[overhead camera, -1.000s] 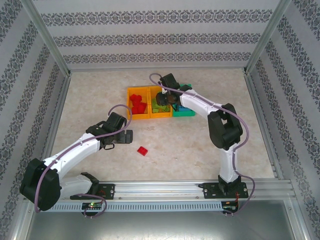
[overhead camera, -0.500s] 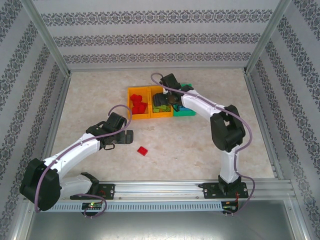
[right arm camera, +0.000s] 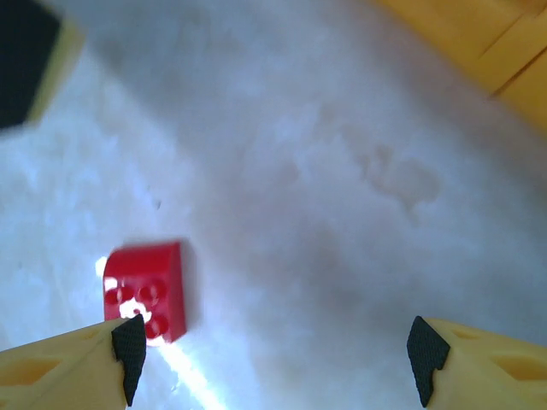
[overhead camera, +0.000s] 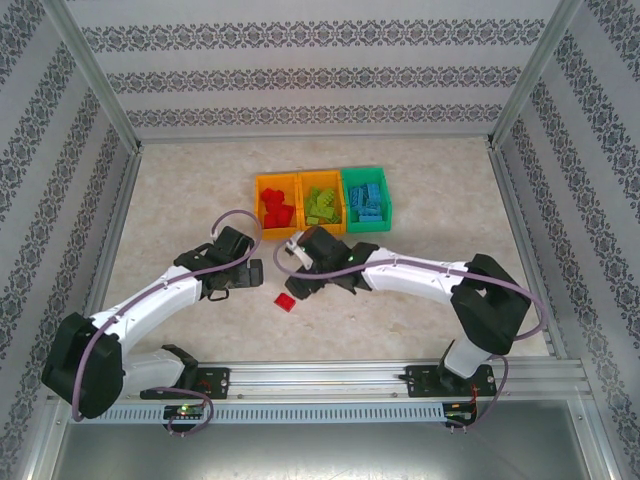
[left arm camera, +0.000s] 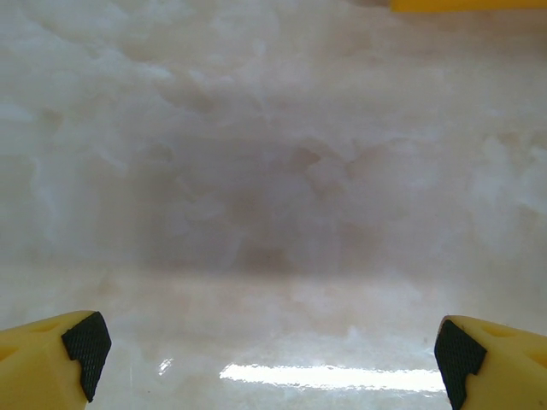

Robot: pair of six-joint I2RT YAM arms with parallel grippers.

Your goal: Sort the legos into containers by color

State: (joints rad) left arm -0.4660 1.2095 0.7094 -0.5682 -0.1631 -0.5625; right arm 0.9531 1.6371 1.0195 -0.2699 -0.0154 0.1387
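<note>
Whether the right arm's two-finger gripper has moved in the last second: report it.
Yes. The right gripper has swung from above the middle orange plastic bin back toward its own base, and is now open beside the loose small red studded brick.

Marbled beige table (overhead camera: 180, 190), with one red lego (overhead camera: 286, 301) lying loose on it toward the near side. Farther back, a tight row: orange bin (overhead camera: 276, 237) left, second orange bin (overhead camera: 322, 231) middle, green bin (overhead camera: 367, 226) right.
</note>
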